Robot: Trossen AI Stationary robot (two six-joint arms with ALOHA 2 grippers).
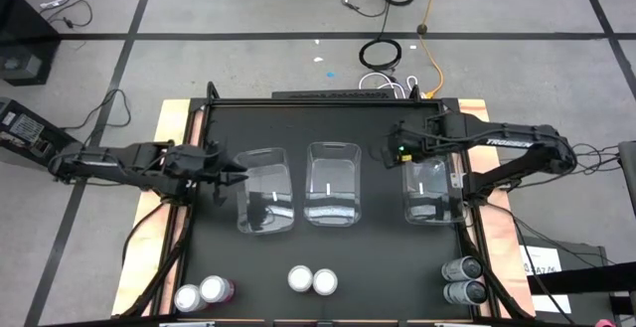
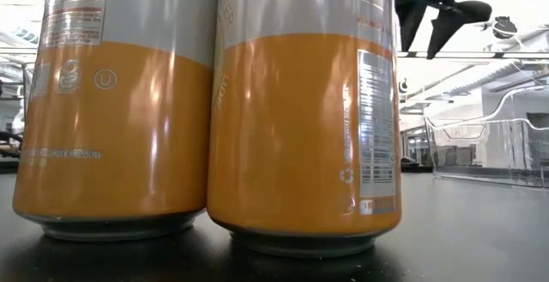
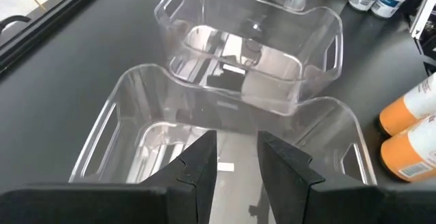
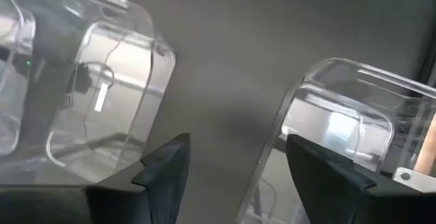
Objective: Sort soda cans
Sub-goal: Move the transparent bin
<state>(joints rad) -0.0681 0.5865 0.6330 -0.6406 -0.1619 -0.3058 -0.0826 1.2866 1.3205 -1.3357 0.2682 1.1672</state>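
Observation:
Six soda cans stand upright in pairs along the table's near edge. The pink pair is at the left, the orange pair in the middle and the grey pair at the right. My left gripper is open with a narrow gap, hovering at the left rim of the left clear bin. My right gripper is open wide, above the gap between the middle bin and the right bin. Neither gripper holds a can.
Three clear plastic bins stand in a row across the middle of the black table. A strip of bare table lies between the bins and the cans. The table's raised frame runs along the far edge. Cables lie on the floor beyond.

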